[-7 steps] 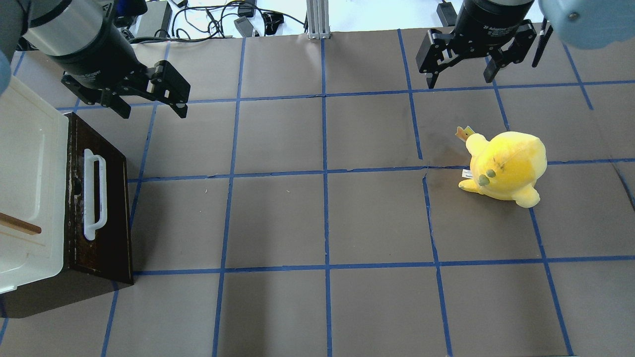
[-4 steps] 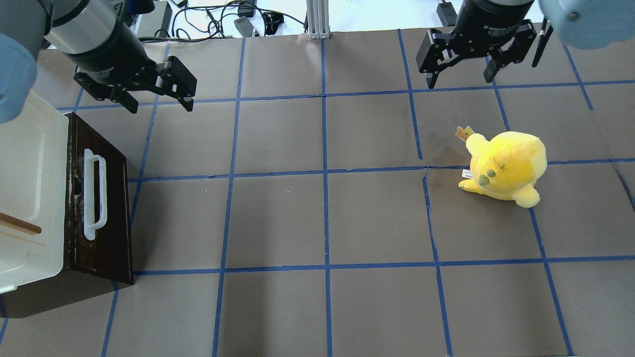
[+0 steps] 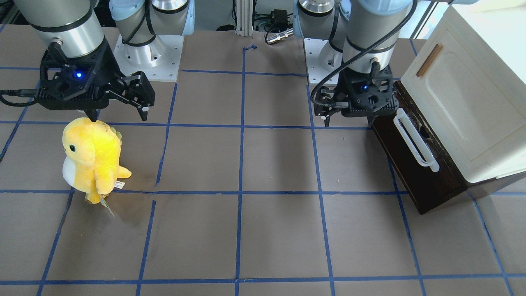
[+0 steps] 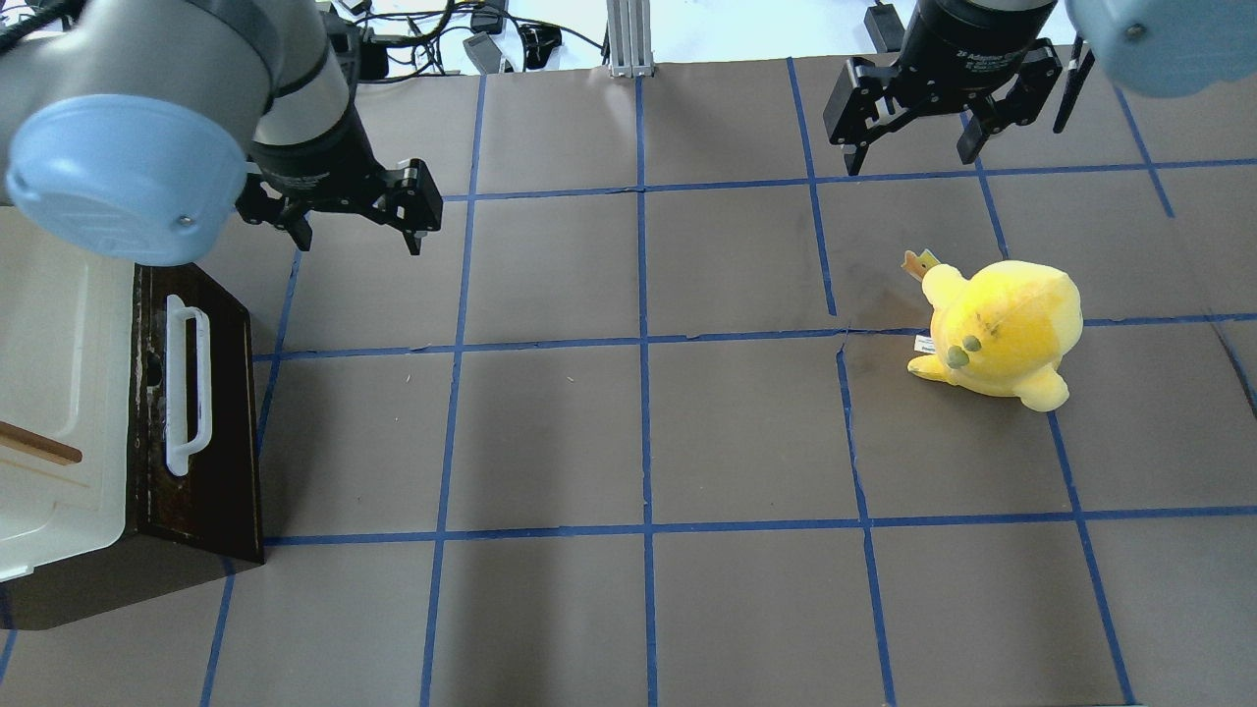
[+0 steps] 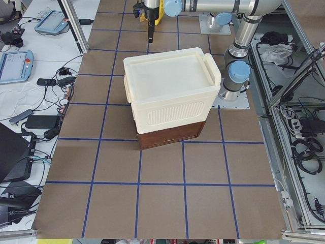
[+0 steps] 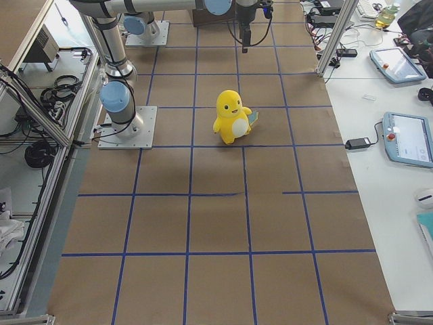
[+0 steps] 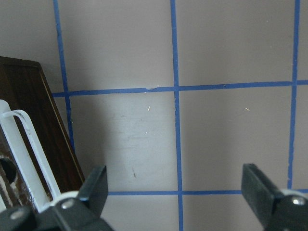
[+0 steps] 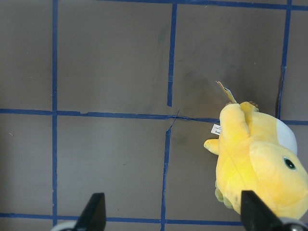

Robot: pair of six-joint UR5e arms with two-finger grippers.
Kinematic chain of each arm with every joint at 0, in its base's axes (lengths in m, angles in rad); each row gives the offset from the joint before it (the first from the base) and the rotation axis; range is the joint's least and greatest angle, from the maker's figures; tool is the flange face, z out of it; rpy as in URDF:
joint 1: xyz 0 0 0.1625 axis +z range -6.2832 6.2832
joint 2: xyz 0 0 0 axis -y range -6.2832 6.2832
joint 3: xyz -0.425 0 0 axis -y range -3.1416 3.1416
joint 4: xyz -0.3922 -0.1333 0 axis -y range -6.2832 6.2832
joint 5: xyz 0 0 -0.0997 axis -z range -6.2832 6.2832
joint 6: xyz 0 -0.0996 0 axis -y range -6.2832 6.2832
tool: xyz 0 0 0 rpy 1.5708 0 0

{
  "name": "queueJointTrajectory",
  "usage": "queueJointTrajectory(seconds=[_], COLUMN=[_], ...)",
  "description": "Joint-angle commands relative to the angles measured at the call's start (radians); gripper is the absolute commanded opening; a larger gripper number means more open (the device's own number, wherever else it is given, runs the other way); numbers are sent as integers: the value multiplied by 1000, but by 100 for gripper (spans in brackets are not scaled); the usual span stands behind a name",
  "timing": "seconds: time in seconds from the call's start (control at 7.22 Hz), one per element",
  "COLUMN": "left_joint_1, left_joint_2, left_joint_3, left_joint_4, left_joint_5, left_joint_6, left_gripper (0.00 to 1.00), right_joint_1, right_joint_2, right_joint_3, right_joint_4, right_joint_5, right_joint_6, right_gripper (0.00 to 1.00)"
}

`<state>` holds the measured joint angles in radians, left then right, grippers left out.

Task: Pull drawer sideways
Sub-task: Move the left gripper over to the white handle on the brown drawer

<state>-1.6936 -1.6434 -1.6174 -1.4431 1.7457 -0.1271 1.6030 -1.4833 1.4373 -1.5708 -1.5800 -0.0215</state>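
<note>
My L gripper (image 4: 358, 231) hung w/ jaws spread wide, nothing between them, over bare counter (image 4: 628, 442) just past the far end of the drawer (image 4: 234, 442), near its handle (image 4: 176, 393) but not touching. R gripper (image 4: 911, 157) was also spread and empty, well apart at the far right, w/ a yellow plush (image 4: 1002, 334) near it.

The drawer sat at the counter's left end under a cream cabinet (image 4: 59, 393). It looked shut, or close to it, front facing the counter's middle.

Judged it stiff wood, prob. some weight, so no give or crush risk. The handle was a long white bar standing off the front w/ room behind for a finger. It looked smooth, maybe slippery. Best hold imo was mid-bar, jaws across it, so the pull runs straight toward the counter's middle and the drawer doesn't rack. An end grip could twist it. The whole cabinet might slide along if it's light.
</note>
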Motion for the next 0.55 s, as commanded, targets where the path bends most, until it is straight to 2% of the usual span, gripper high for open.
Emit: queueJointTrajectory(seconds=[0.0,0.42], left_joint_1=[-63,-61], left_joint_2=[-71,-143], left_joint_3=[-82,-206], left_joint_4=[47,49], left_joint_5=[105,451], left_joint_6=[-159,-267], left_gripper=[100,100], right_joint_1=[0,0], right_joint_2=[0,0], right_joint_3=[0,0], right_joint_4=[0,0], right_joint_5=[0,0], right_joint_6=[0,0], right_gripper=[100,100])
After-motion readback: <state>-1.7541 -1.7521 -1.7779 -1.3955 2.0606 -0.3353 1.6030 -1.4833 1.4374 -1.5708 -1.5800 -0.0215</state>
